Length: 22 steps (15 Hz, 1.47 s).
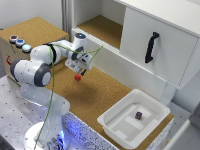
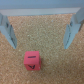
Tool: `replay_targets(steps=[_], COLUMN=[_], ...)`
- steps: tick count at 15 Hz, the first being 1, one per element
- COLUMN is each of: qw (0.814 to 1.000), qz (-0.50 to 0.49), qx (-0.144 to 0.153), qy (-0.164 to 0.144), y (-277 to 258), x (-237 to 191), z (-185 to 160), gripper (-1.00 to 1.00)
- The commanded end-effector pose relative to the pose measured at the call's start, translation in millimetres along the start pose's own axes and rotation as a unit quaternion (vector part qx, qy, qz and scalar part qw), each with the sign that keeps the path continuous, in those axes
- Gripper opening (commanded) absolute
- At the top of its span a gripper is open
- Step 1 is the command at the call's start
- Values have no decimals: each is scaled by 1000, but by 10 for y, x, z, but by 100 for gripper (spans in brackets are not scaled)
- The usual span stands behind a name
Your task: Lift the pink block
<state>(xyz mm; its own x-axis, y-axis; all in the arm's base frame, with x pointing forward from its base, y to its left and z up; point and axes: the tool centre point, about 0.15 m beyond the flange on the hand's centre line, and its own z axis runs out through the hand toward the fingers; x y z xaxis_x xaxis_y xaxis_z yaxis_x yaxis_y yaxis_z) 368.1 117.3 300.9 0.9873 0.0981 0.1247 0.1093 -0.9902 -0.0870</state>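
STEP: approach pink block (image 2: 31, 60) | gripper (image 2: 39, 30) fingers spread wide, empty, above cork mat (image 1: 95, 95) | TIP: centre over block, descend straight, then close

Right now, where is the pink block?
In the exterior view, the pink block lies on the cork surface just below the gripper, left of the white bin.

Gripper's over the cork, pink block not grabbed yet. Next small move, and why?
Probably shift the gripper sideways over the pink block before descending. In the wrist view the fingers are spread open, and the block sits on the cork surface outside the gap between them, untouched.
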Motion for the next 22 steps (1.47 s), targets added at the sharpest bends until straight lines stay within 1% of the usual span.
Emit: replay_targets(steps=[1, 9, 11, 12, 13, 15, 16, 18, 19, 20, 22], qw=[1000, 1000, 1000, 999, 999, 997, 997, 995, 995, 993, 993], qz=[-8, -8, 27, 29, 18, 9, 12, -12, -9, -6, 6], qx=[-5, -5, -3, -15, -36, -68, -74, -88, -89, -95, -96], qy=[-3, -3, 13, 17, 20, 32, 37, 50, 55, 62, 64], y=[40, 40, -27, -56, -107, -207, -230, -306, -321, -323, -279], x=[-26, -26, -120, -187, -229, -329, -366, -390, -395, -396, -352], z=[0, 0, -60, -50, -28, 126, 210, 374, 431, 471, 558], gripper=[100, 100, 100, 100, 100, 100, 100, 100, 100, 100, 100])
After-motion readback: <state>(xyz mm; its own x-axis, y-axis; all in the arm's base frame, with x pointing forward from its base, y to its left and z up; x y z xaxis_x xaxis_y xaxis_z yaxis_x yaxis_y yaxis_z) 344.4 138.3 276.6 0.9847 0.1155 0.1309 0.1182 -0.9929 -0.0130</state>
